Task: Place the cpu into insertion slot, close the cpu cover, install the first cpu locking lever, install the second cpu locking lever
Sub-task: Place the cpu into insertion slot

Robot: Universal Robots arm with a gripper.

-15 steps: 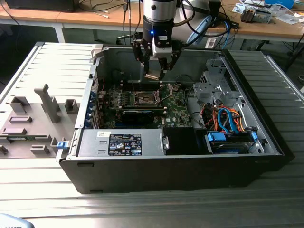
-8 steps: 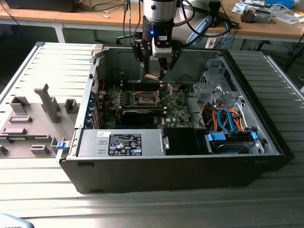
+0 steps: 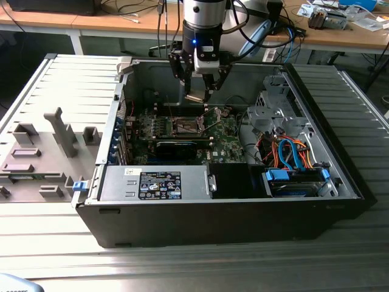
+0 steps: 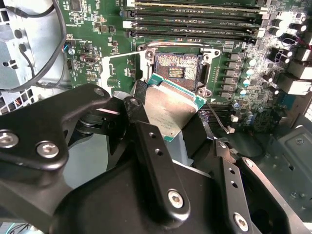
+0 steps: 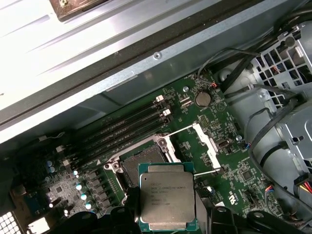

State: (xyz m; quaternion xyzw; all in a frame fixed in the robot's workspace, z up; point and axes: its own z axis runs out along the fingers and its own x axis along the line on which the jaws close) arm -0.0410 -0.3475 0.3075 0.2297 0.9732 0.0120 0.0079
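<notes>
My gripper (image 3: 198,95) hangs inside the open computer case, shut on the cpu (image 3: 196,97). The cpu (image 4: 170,109) is a flat square chip with a dull silver top and a green rim, tilted between the black fingers (image 4: 146,141). In the first wrist view the cpu (image 5: 165,200) sits between the fingers of the gripper (image 5: 166,210). It is held above the insertion slot (image 4: 176,67), a black square socket on the green board, which lies bare (image 5: 144,163). The cpu cover (image 5: 204,141) stands swung open beside the slot. Thin locking levers (image 5: 181,128) stick out, unlatched.
A silver-grey power-supply box (image 3: 155,182) with a black label lies along the case's near wall, with a long black card (image 3: 176,148) behind it. A metal drive cage (image 3: 273,112) and coloured cables (image 3: 292,152) are on the exterior view's right. Memory slots (image 4: 195,19) run beside the socket.
</notes>
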